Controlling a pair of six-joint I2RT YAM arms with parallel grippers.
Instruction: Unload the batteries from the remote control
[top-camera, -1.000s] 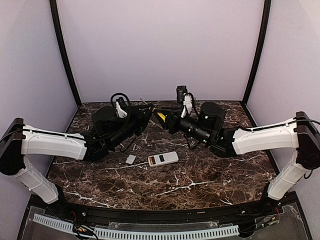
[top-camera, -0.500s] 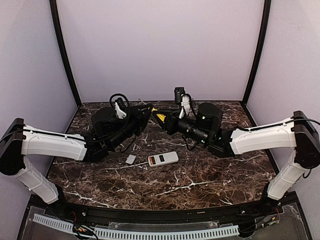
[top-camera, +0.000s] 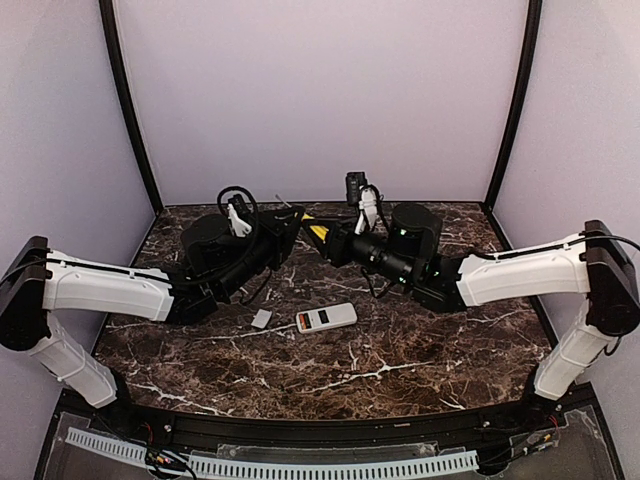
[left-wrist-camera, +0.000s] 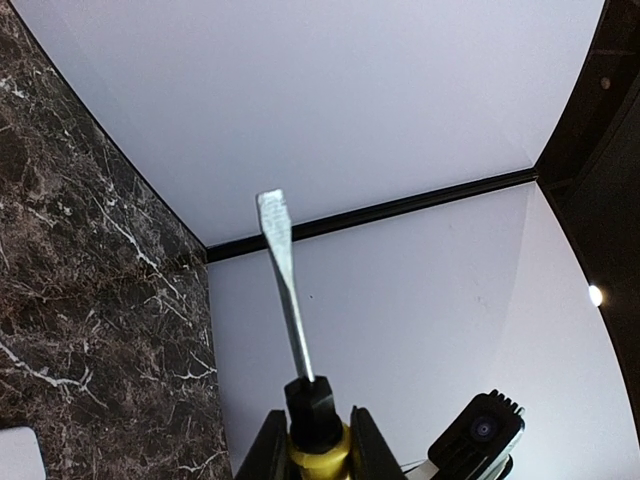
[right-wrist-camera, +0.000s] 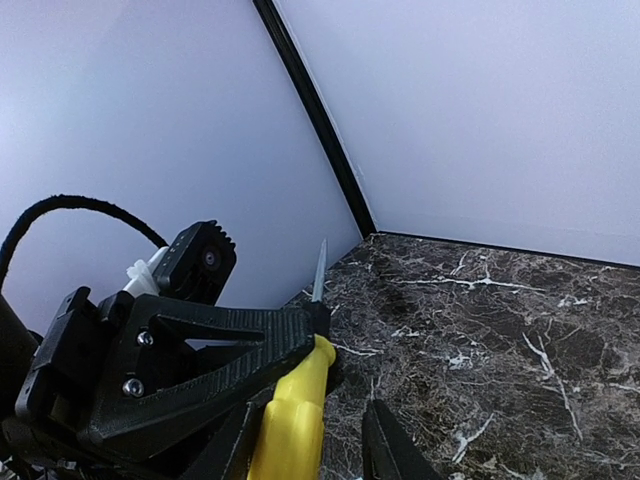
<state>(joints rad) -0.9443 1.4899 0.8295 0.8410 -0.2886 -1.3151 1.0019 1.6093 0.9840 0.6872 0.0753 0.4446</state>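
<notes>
Up above the middle of the worktop (top-camera: 400, 350), both your arms are stretched out high and nearly level. Each reaches in from its own side, so the two wrists meet almost nose to nose well away from the back wall.

Your left gripper (left-wrist-camera: 315, 440) has its jaws pinched tight on the screwdriver (left-wrist-camera: 290, 300), right at the top of the yellow handle, just under the black collar. In the left wrist view the metal shaft sticks out past the fingertips, flat blade outermost, with the back wall behind it.

Your right gripper (right-wrist-camera: 310, 430) is pointed straight at the left one, and the yellow handle runs down between its jaws. They're partly spread, and the right wrist view shows a strip of marble between the handle and one finger (right-wrist-camera: 390, 445). The other finger sits right against the yellow, or at least looks like it. I honestly can't tell whether they've actually got a grip lower down, because that part is cut off at the bottom edge.

The remote control (top-camera: 326, 317) is lying flat on the worktop nearer the arm bases, well apart from both grippers, with its dark window facing up. The small white cover piece (top-camera: 262, 319) sits just to its left, not touching it.
</notes>
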